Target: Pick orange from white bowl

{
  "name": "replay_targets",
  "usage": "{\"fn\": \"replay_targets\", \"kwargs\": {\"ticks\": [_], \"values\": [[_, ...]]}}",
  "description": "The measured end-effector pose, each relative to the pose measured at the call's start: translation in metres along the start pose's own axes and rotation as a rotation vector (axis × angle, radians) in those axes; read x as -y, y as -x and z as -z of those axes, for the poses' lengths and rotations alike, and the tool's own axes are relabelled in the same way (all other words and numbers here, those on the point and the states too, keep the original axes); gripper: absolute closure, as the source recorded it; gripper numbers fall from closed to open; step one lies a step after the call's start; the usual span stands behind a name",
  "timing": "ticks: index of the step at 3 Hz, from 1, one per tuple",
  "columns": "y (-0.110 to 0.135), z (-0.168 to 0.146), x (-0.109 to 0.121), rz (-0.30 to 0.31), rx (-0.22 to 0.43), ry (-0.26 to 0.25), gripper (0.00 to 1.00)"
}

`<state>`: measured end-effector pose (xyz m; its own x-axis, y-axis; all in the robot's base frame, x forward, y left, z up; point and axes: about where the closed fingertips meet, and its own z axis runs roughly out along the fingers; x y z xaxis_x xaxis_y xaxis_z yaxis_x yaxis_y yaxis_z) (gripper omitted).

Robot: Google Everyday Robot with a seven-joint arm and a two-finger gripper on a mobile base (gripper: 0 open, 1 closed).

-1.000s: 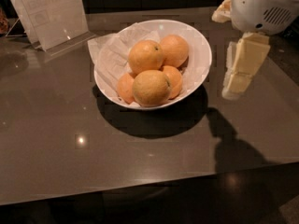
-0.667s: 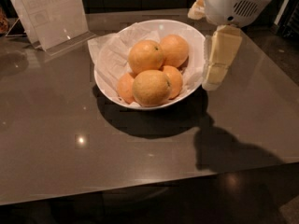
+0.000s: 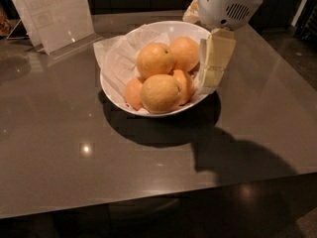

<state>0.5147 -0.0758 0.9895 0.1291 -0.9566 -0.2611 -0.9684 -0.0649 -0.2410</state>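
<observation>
Just at the right rim of the white bowl [image 3: 178,29] hangs the pincer [image 3: 214,66], open and empty; sign [image 3: 54,14] print unreadable, desk [image 3: 59,148] glossy grey.

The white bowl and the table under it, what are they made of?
The white bowl looks like glazed ceramic, maybe hard plastic: its rim is smooth and glossy. The table looks like polished stone or laminate: grey-brown, shiny, showing small light spots. The liner is crumpled white paper, going by its creases. The cream end effector hangs at the bowl's right rim and looks like matte plastic.
</observation>
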Motion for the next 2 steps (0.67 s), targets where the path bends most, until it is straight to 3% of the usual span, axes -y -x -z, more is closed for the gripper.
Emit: {"fn": "replay_targets", "kwargs": {"ticks": [1,2], "values": [[0.01,-0.004,0.014,0.037,0.034,-0.006,0.0],[0.032,-0.021,0.046,0.175,0.054,0.032,0.0]]}}
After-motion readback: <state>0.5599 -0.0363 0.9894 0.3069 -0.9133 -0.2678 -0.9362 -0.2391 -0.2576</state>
